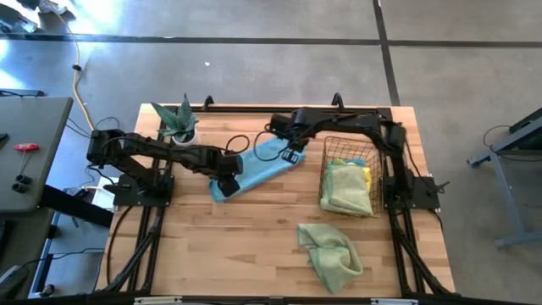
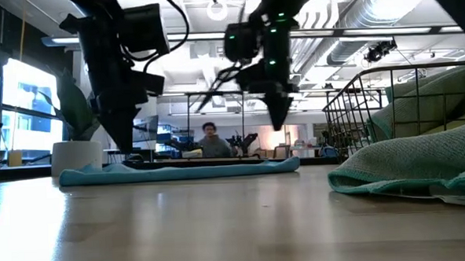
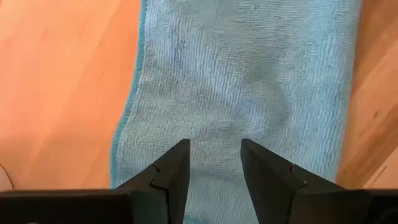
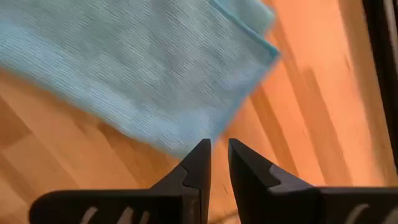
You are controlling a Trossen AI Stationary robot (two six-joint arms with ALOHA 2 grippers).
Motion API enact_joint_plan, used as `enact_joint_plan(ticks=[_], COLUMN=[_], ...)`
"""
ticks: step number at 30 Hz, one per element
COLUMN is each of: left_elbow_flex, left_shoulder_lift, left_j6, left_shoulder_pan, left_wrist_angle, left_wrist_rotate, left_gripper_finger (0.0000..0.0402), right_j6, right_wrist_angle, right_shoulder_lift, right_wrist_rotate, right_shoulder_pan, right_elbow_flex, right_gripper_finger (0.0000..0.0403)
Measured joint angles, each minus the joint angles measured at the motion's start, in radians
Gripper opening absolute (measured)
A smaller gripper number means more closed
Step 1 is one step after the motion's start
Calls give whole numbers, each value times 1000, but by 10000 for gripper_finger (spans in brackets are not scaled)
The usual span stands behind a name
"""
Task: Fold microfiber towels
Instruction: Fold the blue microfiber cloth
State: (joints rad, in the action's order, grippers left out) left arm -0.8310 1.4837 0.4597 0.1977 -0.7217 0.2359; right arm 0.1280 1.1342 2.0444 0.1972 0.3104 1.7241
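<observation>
A light blue microfiber towel (image 1: 254, 172) lies folded into a long strip on the wooden table, running from near left to far right; it lies flat in the low view (image 2: 179, 171). My left gripper (image 3: 214, 162) hovers open over the strip's near-left end (image 3: 249, 74), pointing down. My right gripper (image 4: 219, 155) hangs higher, beside the far-right corner (image 4: 255, 37), its fingers a narrow gap apart with nothing between them. A crumpled pale green towel (image 1: 332, 252) lies near the table's front. More green and yellow towels (image 1: 345, 191) fill the wire basket.
The copper wire basket (image 1: 347, 148) stands at the right, close to the right arm. A potted plant (image 1: 179, 123) stands at the far left, behind the left arm. Bare wood shows at the near left (image 1: 220, 246). A person (image 2: 211, 139) sits far behind the table.
</observation>
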Motion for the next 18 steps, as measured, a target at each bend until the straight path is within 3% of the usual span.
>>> enact_joint_plan(ticks=[5,11,14,18], left_elbow_flex=[0,18,64,127], left_shoulder_lift=[0,0,-3,-3], left_j6=[-72,-194,-210,-177], left_shoulder_pan=[12,26,39,51], left_wrist_angle=[0,12,23,65], left_wrist_rotate=[-22,-116,-162,-180], left_gripper_finger=[133,133,133,133], right_j6=[75,270,397,467], right_wrist_angle=[-170,-610,-770,-802], right_shoulder_lift=[-207,-410,-449,-444], right_wrist_rotate=[-40,-142,-126,-128], right_shoulder_pan=[25,52,62,71], right_elbow_flex=[-250,-583,-683,-710], right_gripper_finger=[48,48,49,68])
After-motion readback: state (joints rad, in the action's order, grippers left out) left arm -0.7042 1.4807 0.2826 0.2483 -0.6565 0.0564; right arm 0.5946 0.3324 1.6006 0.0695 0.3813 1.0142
